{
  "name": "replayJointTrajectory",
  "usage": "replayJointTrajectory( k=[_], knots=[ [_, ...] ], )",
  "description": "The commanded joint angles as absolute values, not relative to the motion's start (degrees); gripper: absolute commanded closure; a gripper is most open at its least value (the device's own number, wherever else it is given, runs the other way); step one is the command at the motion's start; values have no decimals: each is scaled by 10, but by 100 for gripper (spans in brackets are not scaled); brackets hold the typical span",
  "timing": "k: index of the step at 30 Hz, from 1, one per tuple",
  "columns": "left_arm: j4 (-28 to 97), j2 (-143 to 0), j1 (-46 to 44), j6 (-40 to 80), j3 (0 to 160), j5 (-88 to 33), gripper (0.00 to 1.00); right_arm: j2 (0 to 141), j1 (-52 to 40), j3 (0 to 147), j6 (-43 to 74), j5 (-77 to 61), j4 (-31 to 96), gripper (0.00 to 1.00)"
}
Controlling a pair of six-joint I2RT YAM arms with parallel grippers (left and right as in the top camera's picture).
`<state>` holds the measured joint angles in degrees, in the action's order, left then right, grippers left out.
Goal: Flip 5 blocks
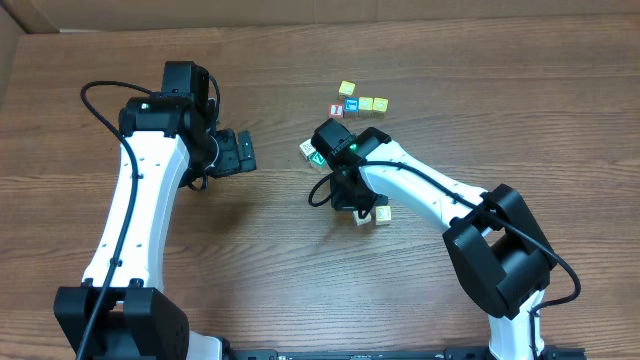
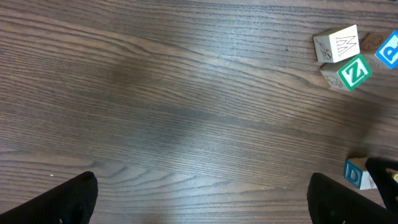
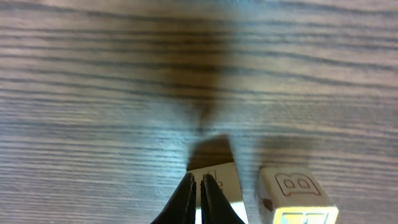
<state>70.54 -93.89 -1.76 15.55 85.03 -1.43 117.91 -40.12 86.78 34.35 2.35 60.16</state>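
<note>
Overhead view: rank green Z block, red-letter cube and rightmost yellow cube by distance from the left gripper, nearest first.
1. green Z block: nearest, straight across to the right of the left gripper.
2. red-letter cube: farther back and to the right, at the near end of the cluster.
3. rightmost yellow cube: farthest, at the right end of that row.

**Letters on the Wooden Cubes**

Left wrist view, 2 o'clock: the green-faced cube [image 2: 354, 72] shows a white "Z", the whitish cube [image 2: 339, 45] an outlined "M" or "W", and the blue-faced cube [image 2: 390, 53] part of a "P". At 4 o'clock, the blue-sided cube [image 2: 353, 174] reads "D". Right wrist view, 5 o'clock: the cream cube [image 3: 297, 186] bears an outlined "B".
</note>
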Motion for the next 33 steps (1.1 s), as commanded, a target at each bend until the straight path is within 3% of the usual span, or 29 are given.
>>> replayJointTrajectory(
  k=[1, 11, 17, 18, 20, 25, 33],
  knots=[
    [704, -944, -15, 163, 863, -11, 0, 1154, -401, 890, 348, 29, 611, 92],
    [704, -944, -15, 163, 863, -11, 0, 1154, -392, 927, 341, 37, 607, 89],
    [704, -944, -15, 163, 863, -10, 0, 1154, -331, 942, 345, 46, 639, 85],
    [704, -944, -15, 163, 863, -11, 0, 1154, -316, 942, 345, 41, 647, 85],
    [704, -944, -15, 163, 863, -11, 0, 1154, -287, 941, 345, 26, 662, 96],
    [704, -944, -15, 163, 863, -10, 0, 1154, -232, 934, 345, -4, 691, 96],
    [704, -944, -15, 163, 863, -11, 0, 1154, -228, 895, 345, -3, 714, 96]
  ],
)
